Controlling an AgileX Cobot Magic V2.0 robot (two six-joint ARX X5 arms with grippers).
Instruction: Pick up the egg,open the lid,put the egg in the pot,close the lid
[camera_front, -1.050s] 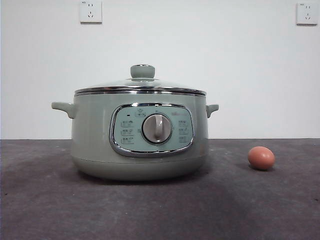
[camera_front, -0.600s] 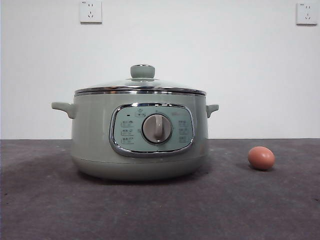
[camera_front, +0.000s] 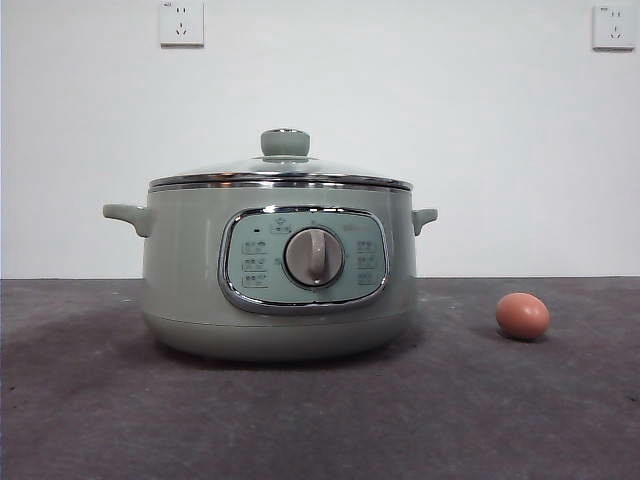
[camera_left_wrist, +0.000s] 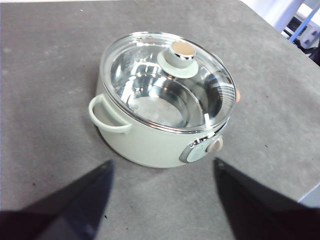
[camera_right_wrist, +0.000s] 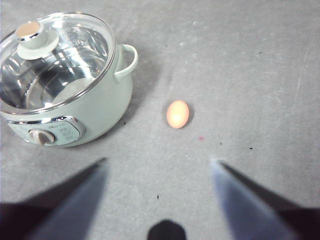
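While nothing is gripped yet, the scene runs so:
Left claw (camera_left_wrist: 160, 200): jaws spread, empty, high, short of the pot (camera_front: 190, 280).
Pot: on the bench (camera_front: 80, 420), the lid (camera_front: 280, 172) seated on it.
Egg (camera_front: 522, 316): on the bench, right of the pot, apart from it.
Right claw (camera_right_wrist: 160, 200): jaws wide, empty, high, short of the egg.
Risk: the smooth egg could roll or crack under an off-centre pinch.
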